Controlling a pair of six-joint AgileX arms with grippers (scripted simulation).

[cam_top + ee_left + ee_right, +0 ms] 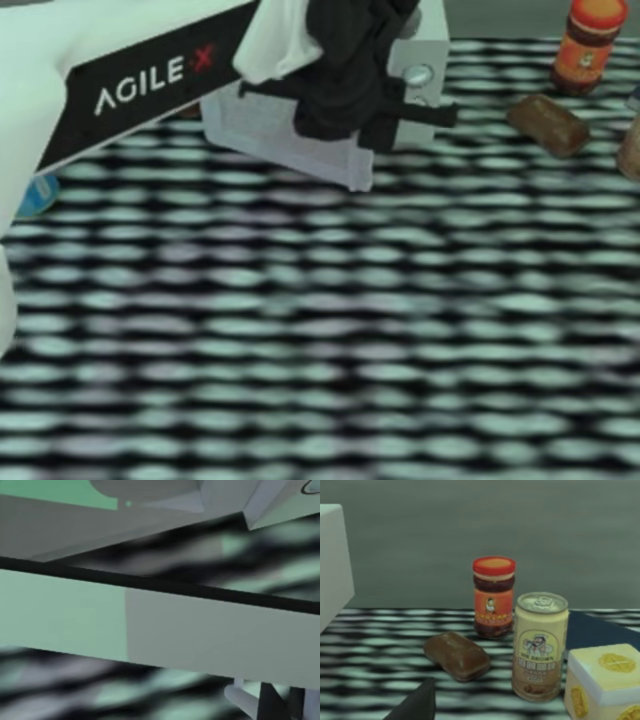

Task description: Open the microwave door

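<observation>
At the far edge of the counter (pixel 320 350), left of centre in the top view, you find the microwave (pixel 425 40) with its door (pixel 290 135) already swung part-way out: the white panel angles away from the body, hinged on the left, its free edge reaching toward the middle of the counter. Your left gripper (pixel 380 110) sits right over that door near its free edge, beside the knob (pixel 418 75) on the control panel, but the dark wrist covers the jaws, so you cannot tell whether they are spread or pinching the door edge; the left wrist view shows only flat pale surfaces at close range and settles nothing. Your right arm is out of the top view, parked off to the right; its wrist camera looks at a red-lidded sauce jar (pixel 493 597), a brown bread-like loaf (pixel 457 656), a Mr. Brown drink can (pixel 540 645) and a yellow lemon-print box (pixel 602 680). You look to be mid-pull, with the door perhaps partly along its swing. The next move calls for following the door's arc around the hinge, not dragging straight, lest the light microwave slide.
</observation>
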